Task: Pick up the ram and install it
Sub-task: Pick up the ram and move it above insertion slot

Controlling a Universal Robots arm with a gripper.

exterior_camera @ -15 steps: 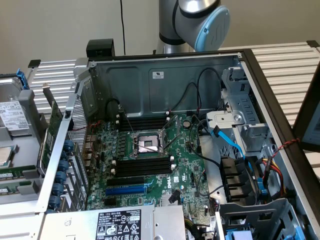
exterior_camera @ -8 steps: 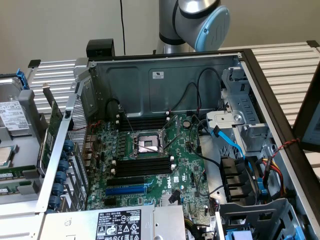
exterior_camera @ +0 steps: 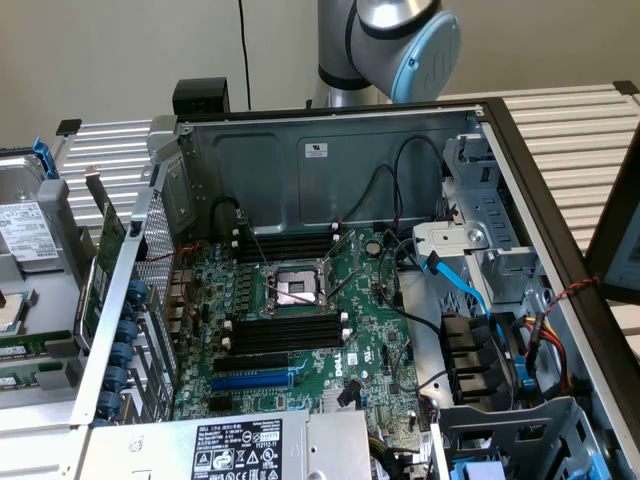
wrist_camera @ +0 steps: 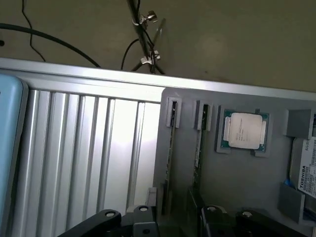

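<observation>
Two ram sticks stand on edge in narrow slots of a grey parts tray (wrist_camera: 237, 197): one ram stick (wrist_camera: 170, 148) and a second (wrist_camera: 198, 148) beside it. My gripper (wrist_camera: 177, 222) hovers above them, open, its black linkages spread and nothing between its fingers. The nearer stick runs down toward the gap between the fingers. In the exterior view the tray (exterior_camera: 30, 420) sits at the exterior view's left of the open computer case (exterior_camera: 330, 160). Black memory slots (exterior_camera: 285, 330) lie on the motherboard beside the CPU socket (exterior_camera: 295, 285).
A CPU (wrist_camera: 245, 131) and a hard drive (wrist_camera: 306, 170) share the tray. Ribbed aluminium table (wrist_camera: 89, 148) lies beside it. In the case, cables (exterior_camera: 400, 190), blue-cabled drive bays (exterior_camera: 480, 350) and a power supply (exterior_camera: 240, 445) crowd the motherboard. A green card (exterior_camera: 105, 250) stands at the case's edge.
</observation>
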